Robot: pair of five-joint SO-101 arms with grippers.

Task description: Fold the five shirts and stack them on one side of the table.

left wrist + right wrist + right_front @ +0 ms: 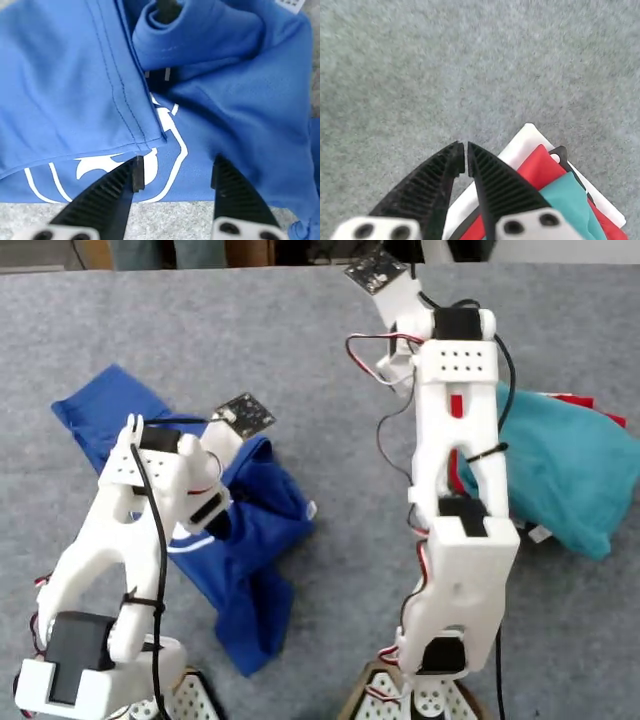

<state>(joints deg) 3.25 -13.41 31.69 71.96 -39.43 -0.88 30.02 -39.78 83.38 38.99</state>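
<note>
Your left gripper (177,169) hangs spread over the blue shirt (240,115); right gripper (466,152) pressed together (above grey table (420,60)); its arm hides part of the teal shirt (570,480).

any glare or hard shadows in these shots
High view: even light on the table, no glare. Left wrist view: dark shadow inside the blue shirt's folds. Right wrist view: flat light, no hard shadow under the right tool.
</note>
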